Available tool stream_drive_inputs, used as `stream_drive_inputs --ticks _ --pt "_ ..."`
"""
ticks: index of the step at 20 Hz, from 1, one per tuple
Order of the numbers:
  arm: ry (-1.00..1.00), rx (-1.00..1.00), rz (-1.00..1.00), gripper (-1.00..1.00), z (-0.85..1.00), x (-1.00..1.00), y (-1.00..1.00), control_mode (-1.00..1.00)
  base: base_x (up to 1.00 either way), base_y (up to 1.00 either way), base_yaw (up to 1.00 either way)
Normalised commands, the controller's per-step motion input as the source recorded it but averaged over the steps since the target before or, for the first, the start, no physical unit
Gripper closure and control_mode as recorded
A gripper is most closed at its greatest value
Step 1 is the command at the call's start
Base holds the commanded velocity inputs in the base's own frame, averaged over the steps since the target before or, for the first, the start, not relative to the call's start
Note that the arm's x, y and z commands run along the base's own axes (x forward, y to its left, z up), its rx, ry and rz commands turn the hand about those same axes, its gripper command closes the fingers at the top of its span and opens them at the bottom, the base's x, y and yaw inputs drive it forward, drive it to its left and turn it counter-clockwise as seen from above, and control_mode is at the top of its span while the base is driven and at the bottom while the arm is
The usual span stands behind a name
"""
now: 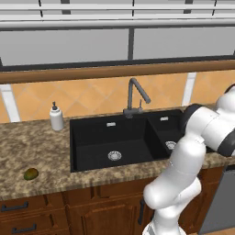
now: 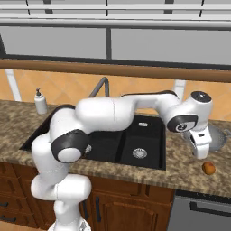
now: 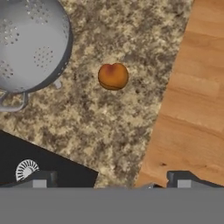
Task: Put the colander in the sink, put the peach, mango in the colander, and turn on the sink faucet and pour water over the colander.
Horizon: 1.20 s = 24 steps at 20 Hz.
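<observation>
The two-finger gripper (image 3: 109, 179) hangs above the speckled granite counter (image 3: 113, 127) with its dark fingertips spread wide and nothing between them. In the hand view the silver-grey perforated metal colander (image 3: 30, 43) fills the upper left of the frame, one small loop handle pointing down toward the lower left. It lies up and to the left of the fingertips, well off their centre line, so the hand must shift that way before it can come down on the rim. The small round orange-red peach (image 3: 113, 76) sits just right of the colander, nearly straight ahead of the fingers, close to the bowl but apart from it.

A corner of the matte black rectangular sink (image 3: 39, 162) with a silver drain shows at the lower left of the hand view, so the basin lies beside the colander.

In the right base view the colander (image 2: 219, 137) is partly hidden behind the wrist at the right edge; whether the hand is above its rim there is hard to tell. The green-yellow oval mango (image 1: 31, 174) rests at the lower left of the left base view, far across the sink.
</observation>
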Motion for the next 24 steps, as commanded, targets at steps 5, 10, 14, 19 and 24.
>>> stream_drive_inputs --ticks 5,10,14,19,24 --pt "0.00 0.02 -0.06 -1.00 -0.17 0.28 -0.34 -1.00 0.00 0.00 0.00" --pt "-0.01 0.03 -0.04 -1.00 -0.14 0.31 -0.35 -1.00 0.00 0.00 0.00" --pt "-0.04 0.10 0.00 -1.00 0.00 0.38 -0.29 -1.00 0.00 0.00 0.00" --pt "-0.01 0.01 0.00 -1.00 -0.27 0.43 -0.08 -1.00 0.00 0.00 0.00" --pt "-0.02 0.00 0.00 -1.00 -0.38 0.47 -0.01 -1.00 0.00 0.00 0.00"
